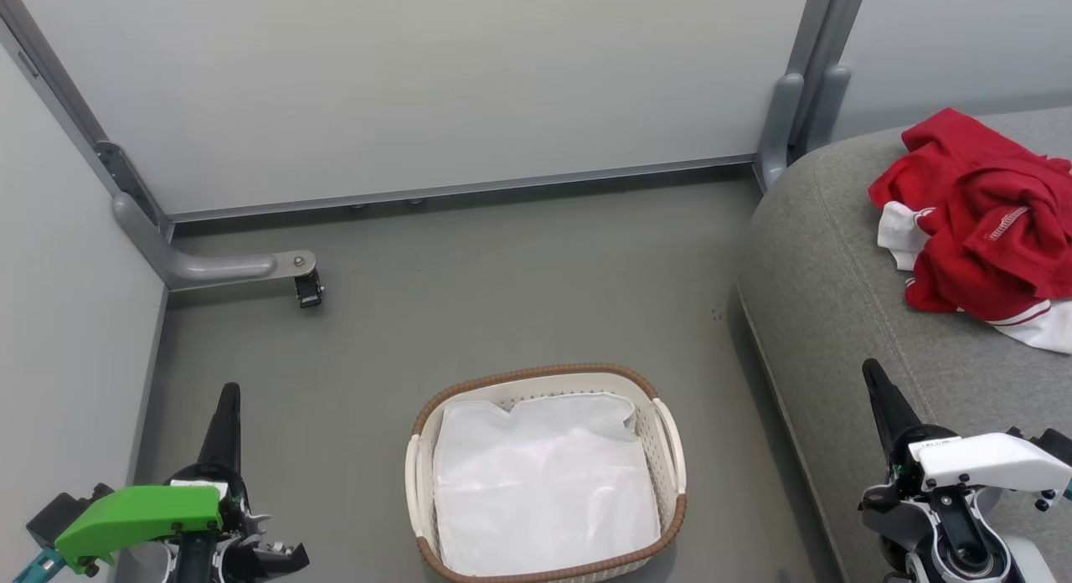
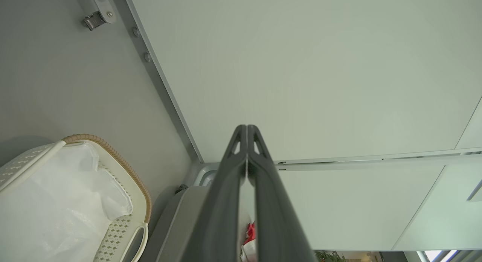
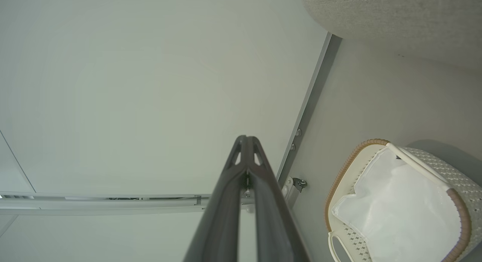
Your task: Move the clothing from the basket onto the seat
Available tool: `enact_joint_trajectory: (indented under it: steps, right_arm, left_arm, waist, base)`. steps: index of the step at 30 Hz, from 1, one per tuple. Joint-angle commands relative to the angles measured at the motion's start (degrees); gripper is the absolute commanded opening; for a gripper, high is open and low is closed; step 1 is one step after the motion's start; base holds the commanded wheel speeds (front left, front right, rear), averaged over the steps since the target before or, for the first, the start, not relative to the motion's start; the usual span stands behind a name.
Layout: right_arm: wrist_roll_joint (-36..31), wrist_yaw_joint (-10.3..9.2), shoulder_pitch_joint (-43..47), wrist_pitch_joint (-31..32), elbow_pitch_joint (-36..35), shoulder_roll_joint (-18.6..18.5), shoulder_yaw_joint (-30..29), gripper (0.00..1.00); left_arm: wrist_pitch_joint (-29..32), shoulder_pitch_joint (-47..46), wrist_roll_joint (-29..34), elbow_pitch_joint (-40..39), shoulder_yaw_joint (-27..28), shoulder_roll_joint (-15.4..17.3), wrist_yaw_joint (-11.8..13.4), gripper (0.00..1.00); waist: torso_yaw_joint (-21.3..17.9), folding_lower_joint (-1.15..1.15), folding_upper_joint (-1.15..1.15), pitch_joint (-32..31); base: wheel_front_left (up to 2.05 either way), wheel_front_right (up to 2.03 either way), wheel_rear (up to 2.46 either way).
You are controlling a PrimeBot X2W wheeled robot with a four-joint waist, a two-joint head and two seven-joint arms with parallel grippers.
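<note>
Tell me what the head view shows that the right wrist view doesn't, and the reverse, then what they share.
Head view adds: the red clothing heaped on the seat, and the left gripper, shut, at lower left. Right wrist view adds: a close look along the right gripper, tips pressed together, and the perforated outside of the basket. Shared: the basket on the floor holding just a white lining, the seat's edge, and the wall panels.

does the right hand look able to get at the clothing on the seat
Probably yes: the right hand is shut near the seat, with nothing lying between it and the clothing. It would need to open first.
</note>
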Motion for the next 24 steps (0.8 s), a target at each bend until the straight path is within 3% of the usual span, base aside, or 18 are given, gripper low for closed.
enact_joint_trajectory:
  steps: [1, 24]
  right_arm:
    - [1.2, 0.01, 0.4, 0.4, -0.5, -0.4, -0.3, 0.00]
    - [8.5, 0.00, 0.9, 2.3, -1.0, -0.4, -1.3, 0.00]
  left_arm:
    - [0.4, -1.2, -1.1, -0.1, 0.3, 0.4, -0.2, 0.00]
    - [2.3, -1.9, -7.5, 0.1, 1.1, 0.4, -0.6, 0.00]
  waist:
    - [0.0, 0.00, 0.00, 0.0]
    - [-0.3, 0.00, 0.00, -0.7]
  base:
    - [0.00, 0.00, 0.00]
    - [0.00, 0.00, 0.00]
